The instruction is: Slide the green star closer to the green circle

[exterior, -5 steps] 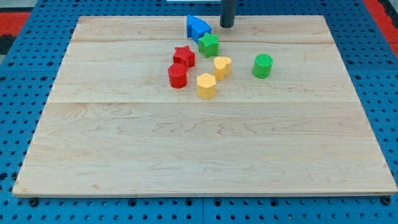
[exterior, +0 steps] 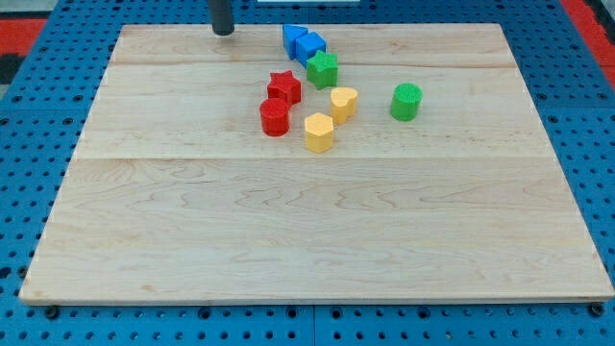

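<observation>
The green star [exterior: 323, 69] sits near the top middle of the wooden board [exterior: 307, 221], touching the blue blocks above it. The green circle [exterior: 406, 101] stands apart to its right and slightly lower. My tip [exterior: 223, 32] is at the board's top edge, well to the left of the green star and left of the blue blocks, touching no block.
Two blue blocks [exterior: 301, 43] lie just above the green star. A red star [exterior: 284, 87] and a red cylinder [exterior: 275, 117] sit to its lower left. A yellow heart [exterior: 343, 103] and a yellow hexagon [exterior: 319, 133] lie below it.
My tip has moved left along the top edge, from right of the blue blocks to their left. The blue blocks shifted slightly left.
</observation>
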You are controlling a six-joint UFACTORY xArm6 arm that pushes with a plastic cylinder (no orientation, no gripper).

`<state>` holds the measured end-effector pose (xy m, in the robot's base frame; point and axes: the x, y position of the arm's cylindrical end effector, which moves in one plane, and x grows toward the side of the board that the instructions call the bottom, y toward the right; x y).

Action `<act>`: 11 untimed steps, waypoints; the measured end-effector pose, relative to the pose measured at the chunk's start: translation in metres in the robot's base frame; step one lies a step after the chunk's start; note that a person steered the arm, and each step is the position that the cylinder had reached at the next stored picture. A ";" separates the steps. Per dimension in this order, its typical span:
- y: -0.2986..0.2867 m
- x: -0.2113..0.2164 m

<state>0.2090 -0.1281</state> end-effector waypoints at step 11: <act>0.203 0.070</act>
